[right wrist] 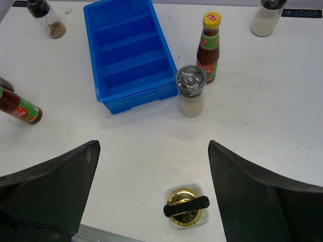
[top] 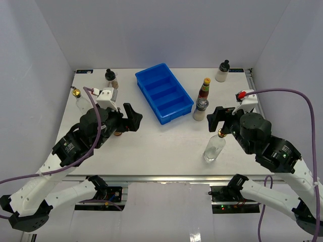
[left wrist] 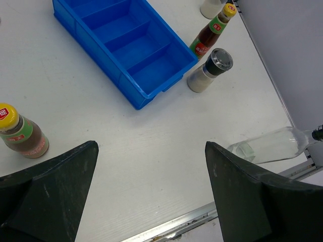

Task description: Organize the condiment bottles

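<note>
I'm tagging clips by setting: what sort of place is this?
Likely a robot test cell, not a kitchen: blank white walls box in a white table, with left arm and right arm mounted at its near edge.

blue tray [top: 176, 114]: four compartments, angled, mid-table | white table [top: 161, 143]: tray rests on it
</note>
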`<state>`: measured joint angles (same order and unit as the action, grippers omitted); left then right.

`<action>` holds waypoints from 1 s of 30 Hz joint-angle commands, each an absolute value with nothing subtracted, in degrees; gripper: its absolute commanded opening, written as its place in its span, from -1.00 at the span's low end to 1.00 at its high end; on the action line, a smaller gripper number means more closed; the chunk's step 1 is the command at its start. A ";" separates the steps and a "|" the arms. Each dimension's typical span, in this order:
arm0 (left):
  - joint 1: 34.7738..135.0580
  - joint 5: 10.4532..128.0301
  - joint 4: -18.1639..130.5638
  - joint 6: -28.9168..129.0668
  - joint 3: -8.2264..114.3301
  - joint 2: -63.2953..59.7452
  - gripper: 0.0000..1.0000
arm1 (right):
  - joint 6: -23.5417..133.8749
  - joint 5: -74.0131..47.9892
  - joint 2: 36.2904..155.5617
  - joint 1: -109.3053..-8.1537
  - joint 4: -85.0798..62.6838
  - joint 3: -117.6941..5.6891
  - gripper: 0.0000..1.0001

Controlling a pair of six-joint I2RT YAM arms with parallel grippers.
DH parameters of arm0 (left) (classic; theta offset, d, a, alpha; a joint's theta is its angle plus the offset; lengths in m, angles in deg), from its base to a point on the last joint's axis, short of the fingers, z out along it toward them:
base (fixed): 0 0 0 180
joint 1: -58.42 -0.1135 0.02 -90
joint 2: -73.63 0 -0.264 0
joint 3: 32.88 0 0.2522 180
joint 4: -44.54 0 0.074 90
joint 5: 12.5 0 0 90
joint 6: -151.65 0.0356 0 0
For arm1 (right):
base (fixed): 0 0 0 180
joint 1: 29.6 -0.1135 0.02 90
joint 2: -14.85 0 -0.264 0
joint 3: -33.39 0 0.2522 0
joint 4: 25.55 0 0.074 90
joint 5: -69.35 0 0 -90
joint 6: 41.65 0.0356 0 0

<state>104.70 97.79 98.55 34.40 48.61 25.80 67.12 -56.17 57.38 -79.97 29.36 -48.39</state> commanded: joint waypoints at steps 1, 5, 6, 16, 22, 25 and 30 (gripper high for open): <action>104.56 97.07 99.22 34.33 48.43 27.87 0.96 | 68.66 -52.89 54.38 -80.14 31.40 -45.53 0.89; 104.56 96.77 99.50 34.01 48.56 28.24 0.96 | 70.76 -53.60 52.97 -80.14 33.67 -42.36 0.89; 104.56 96.58 99.52 33.91 48.50 28.51 0.96 | 71.28 -53.87 52.07 -80.14 33.93 -40.99 0.89; 104.56 95.89 100.81 33.37 48.94 30.57 0.96 | 75.06 -53.35 47.71 -80.14 33.01 -31.65 0.89; 104.56 95.94 101.46 33.27 49.10 32.10 0.96 | 76.71 -53.59 44.80 -80.14 33.53 -28.68 0.90; 104.56 96.14 101.63 33.16 49.21 32.52 0.96 | 76.88 -53.49 43.13 -80.14 33.02 -27.09 0.92; 104.56 95.43 101.99 33.09 50.40 32.85 0.96 | 74.90 -52.65 41.04 -80.14 28.11 -22.73 0.93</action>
<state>104.70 96.31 100.85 33.34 48.43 32.46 75.22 -52.77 41.82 -79.99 32.82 -25.20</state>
